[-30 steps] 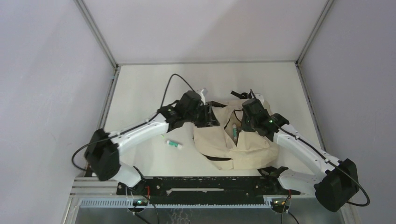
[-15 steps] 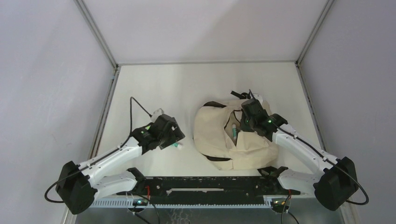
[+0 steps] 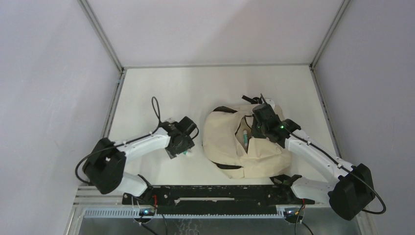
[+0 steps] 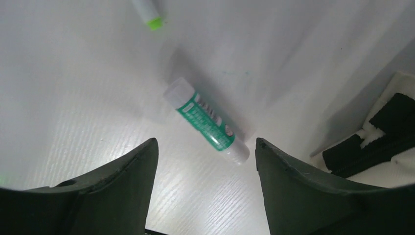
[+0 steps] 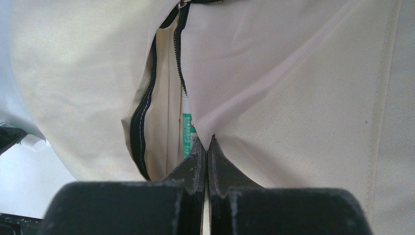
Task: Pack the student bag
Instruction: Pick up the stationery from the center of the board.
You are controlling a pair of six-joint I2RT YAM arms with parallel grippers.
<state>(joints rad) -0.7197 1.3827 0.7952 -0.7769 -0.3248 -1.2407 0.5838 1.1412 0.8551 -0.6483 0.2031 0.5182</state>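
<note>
Top external view first: where is the student bag (image 3: 222, 139)?

It lies flat on the bench (image 3: 147, 88), right of the middle and in front of the right arm. Black straps show at its far and near ends.

Is it open?

Yes. The zip (image 5: 141, 115) is parted, and the right wrist view looks straight into the gap. A green-labelled stick (image 5: 187, 133) lies inside the bag there.

What is the right tool (image 5: 208, 147) doing?

Its fingers are pressed together on a fold of the beige canvas at the edge of that opening. The cloth draws into a ridge toward the fingertips, so the tool has the bag's fabric pinched.

And the left tool (image 4: 205, 147)?

Spread wide, with nothing in it. It hangs low over the bench just left of the bag. The left wrist view shows a glue stick (image 4: 208, 122) lying slantwise on the bench in the gap between the two fingers, touching neither.

Does that glue stick touch the bag?

No. From above it lies near the bag's left side, with a strip of bare bench between them.

Anything else nearby?

A green-tipped pen (image 4: 149, 11) lies on the bench beyond the glue stick, apart from it. The frame edge cuts most of it off.
</note>
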